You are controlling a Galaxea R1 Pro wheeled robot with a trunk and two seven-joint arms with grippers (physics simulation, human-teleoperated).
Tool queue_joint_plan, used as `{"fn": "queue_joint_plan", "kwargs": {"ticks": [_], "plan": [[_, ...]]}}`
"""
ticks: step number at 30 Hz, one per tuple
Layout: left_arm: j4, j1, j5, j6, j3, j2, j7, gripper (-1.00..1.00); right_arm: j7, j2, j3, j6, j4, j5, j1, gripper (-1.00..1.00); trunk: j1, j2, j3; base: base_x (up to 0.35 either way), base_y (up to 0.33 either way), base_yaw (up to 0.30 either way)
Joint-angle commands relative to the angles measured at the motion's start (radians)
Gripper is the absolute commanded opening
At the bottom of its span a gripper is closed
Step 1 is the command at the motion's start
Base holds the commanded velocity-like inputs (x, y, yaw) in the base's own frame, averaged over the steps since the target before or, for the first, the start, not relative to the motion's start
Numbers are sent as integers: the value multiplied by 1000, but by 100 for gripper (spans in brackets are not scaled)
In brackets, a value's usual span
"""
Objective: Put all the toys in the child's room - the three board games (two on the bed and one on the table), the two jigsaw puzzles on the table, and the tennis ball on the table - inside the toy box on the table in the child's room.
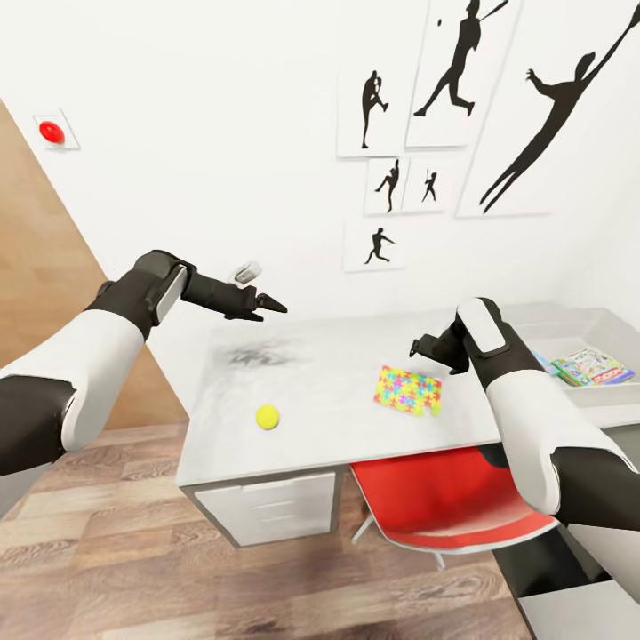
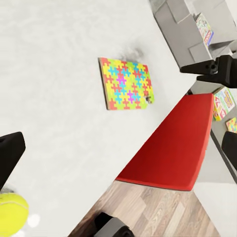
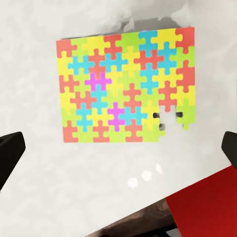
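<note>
White-walled child's room: right tool hangs released right over the puzzle on the surface, set up for a pick, left tool spread idle beyond the ball, box waiting at far right.

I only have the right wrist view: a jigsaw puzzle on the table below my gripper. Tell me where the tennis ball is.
Observer: The tennis ball lies on the table, toward the left arm's side of the jigsaw puzzle.
Operator: Report the toy box.
Observer: The toy box sits at the table's far right end, a board game already inside.
Operator: Report the left gripper.
Observer: The left gripper hovers open above the table's left end, holding nothing.
</note>
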Motion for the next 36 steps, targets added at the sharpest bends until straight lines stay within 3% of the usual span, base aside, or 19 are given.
{"fn": "queue_joint_plan", "kwargs": {"ticks": [1, 36], "plan": [[-1, -1, 2, 6, -5, 2, -4, 100, -10, 0, -1, 3, -1, -9, -1, 100, 1, -2, -4, 40, 16, 0], [-2, -2, 0, 6, -6, 6, -4, 100, -10, -2, -1, -2, -1, -8, -16, 100, 1, -2, -62, 68, 35, 0]]}}
